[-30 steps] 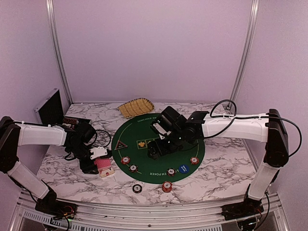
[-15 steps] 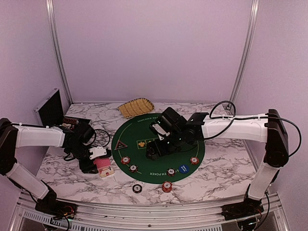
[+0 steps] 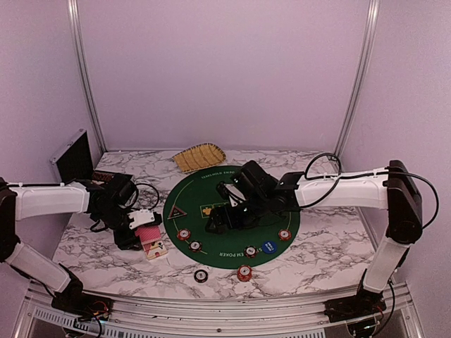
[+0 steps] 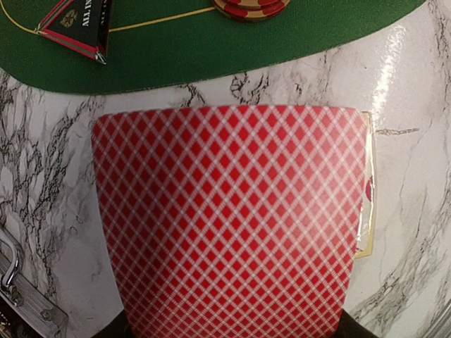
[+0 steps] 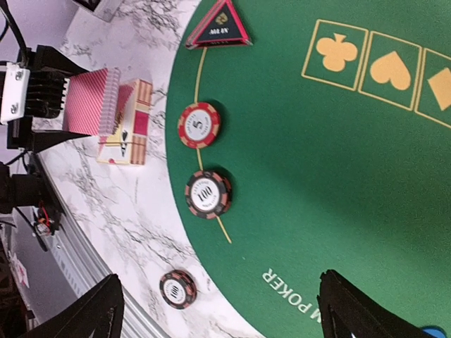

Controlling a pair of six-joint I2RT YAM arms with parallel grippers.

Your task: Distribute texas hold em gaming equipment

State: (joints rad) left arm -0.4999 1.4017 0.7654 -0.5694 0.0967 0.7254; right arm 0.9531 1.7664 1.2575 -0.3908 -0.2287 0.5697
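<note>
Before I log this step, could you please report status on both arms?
Left pincer shut on red-backed playing cards, by tan card box. Right pincer open, empty, over green round felt mat. Striped poker chips line mat's near edge.

Red-and-white lattice-backed cards [image 4: 229, 218], green mat [image 5: 317, 176], grey-veined white marble table [image 4: 409, 141], seemingly yellow woven basket [image 3: 199, 156].

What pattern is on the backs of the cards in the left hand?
A red and white diamond lattice on the cards; left wrist view shows it best.
</note>
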